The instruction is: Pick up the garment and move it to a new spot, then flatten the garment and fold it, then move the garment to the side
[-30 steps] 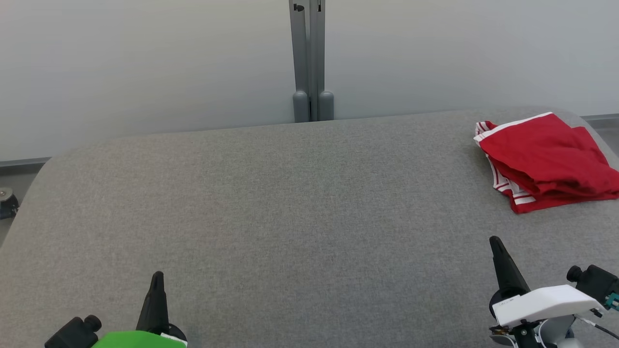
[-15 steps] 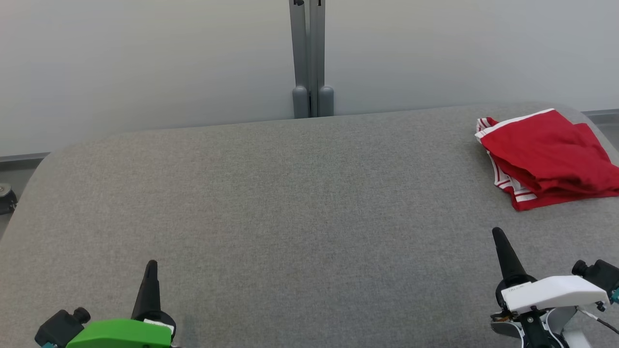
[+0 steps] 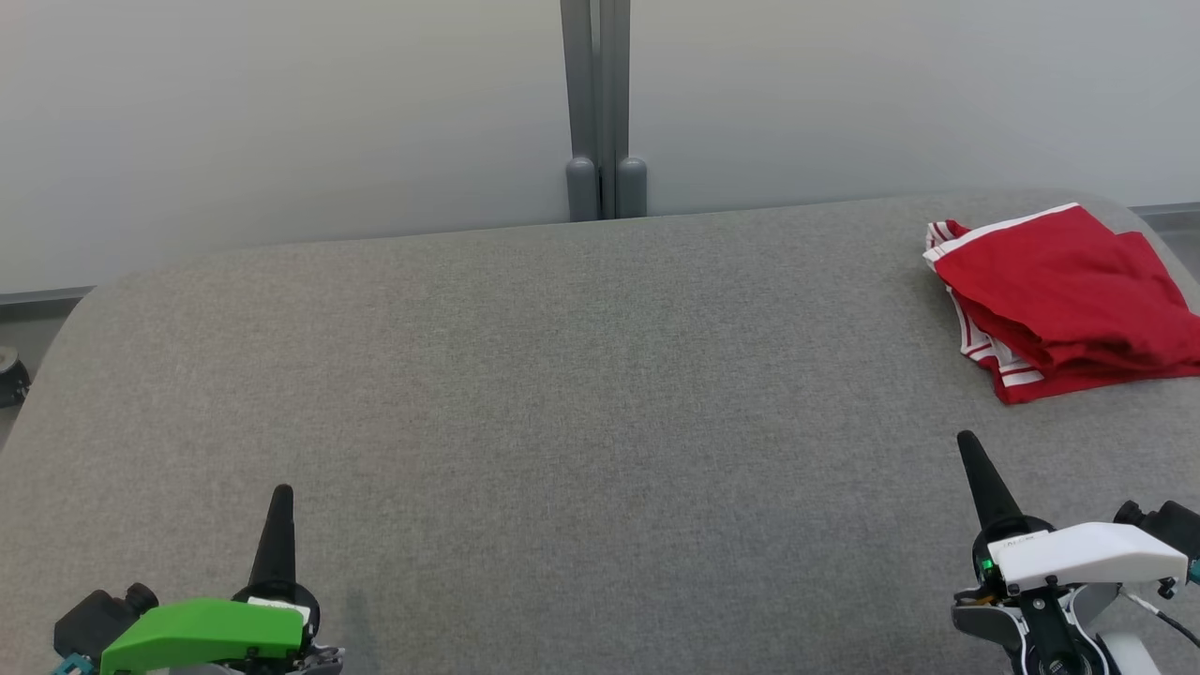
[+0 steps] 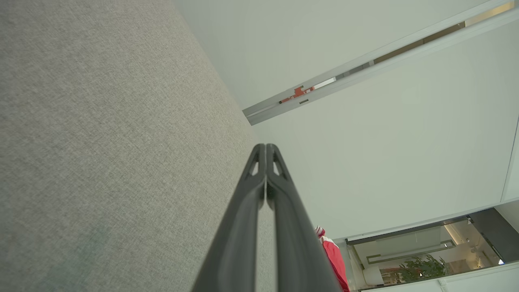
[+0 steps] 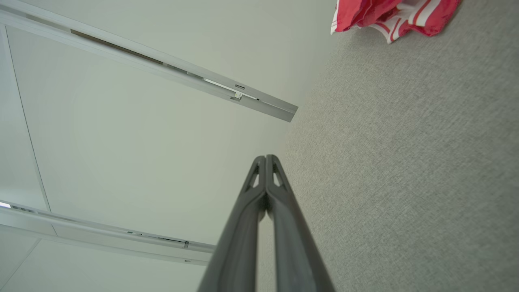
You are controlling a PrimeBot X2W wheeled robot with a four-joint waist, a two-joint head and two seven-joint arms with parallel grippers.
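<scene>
Folded red garment at the far right corner of the table; both grippers clenched on nothing.

The garment's right side is cut off by the head view's edge, and its lower layers are tucked out of sight, with only white-striped trim peeking out. It lies on grey woven cloth that covers the whole tabletop. The left gripper, green-housed, and the right gripper, white-housed, hang over the near edge with their dark fingers pressed together, the right one near the garment but apart from it. A grey post stands against the pale wall behind.
</scene>
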